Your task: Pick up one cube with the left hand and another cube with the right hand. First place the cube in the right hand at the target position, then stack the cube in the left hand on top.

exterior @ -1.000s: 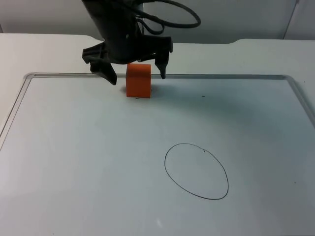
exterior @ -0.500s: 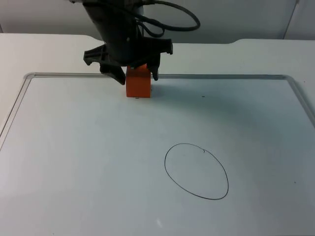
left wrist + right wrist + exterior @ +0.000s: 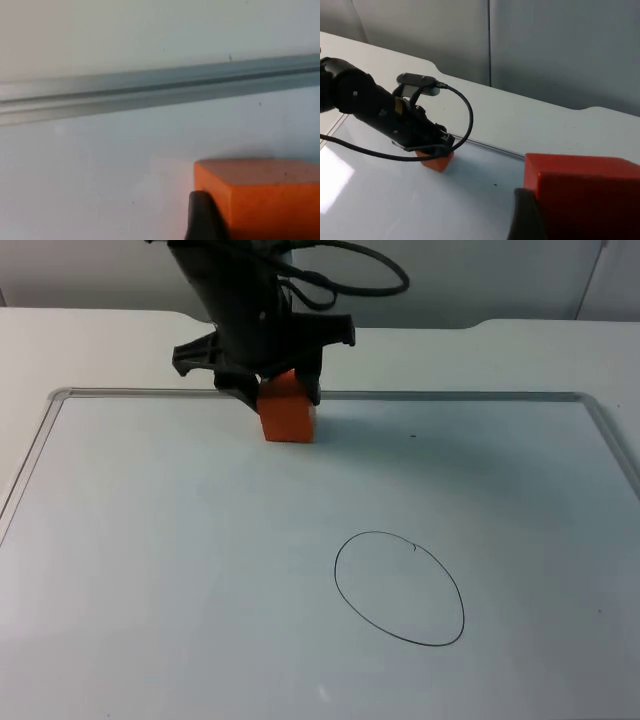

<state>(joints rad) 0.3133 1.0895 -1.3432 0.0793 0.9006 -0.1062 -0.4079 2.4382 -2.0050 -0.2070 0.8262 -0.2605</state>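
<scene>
On the white table, near its far edge where a grey rail runs across, we see the left arm reaching down from the upper left. Below and to the right of it, well apart, lies the black drawn circle marking the target. The left gripper is clamped on an orange cube, which sits tilted, its fingers pressed against both sides; from the left wrist one fingertip touches the cube's face. The right gripper is away from the table, and from its wrist we see a red cube held against a black fingertip.
</scene>
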